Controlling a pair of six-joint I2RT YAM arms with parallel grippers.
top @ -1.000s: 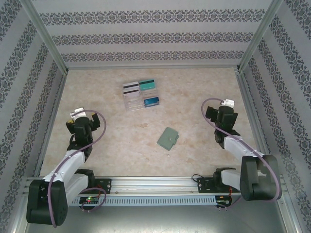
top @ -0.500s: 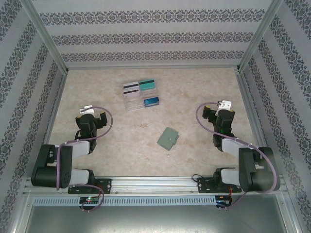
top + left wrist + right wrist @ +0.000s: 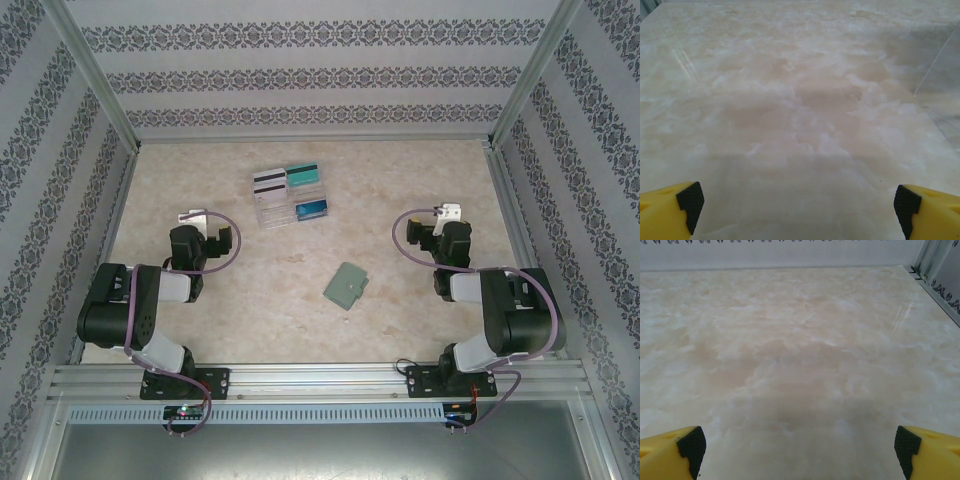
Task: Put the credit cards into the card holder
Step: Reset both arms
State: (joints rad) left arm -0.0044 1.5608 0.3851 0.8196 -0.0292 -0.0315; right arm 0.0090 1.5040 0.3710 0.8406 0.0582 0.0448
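Gaping wide, left gripper [image 3: 797, 207] and right gripper [image 3: 799, 449] hold nothing.

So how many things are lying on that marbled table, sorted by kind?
Thin plastic cards: 4 (two white cards with black stripes, teal card, blue card)
Clear plastic stand: 1
Sage-green square folding wallet: 1
Total: 6
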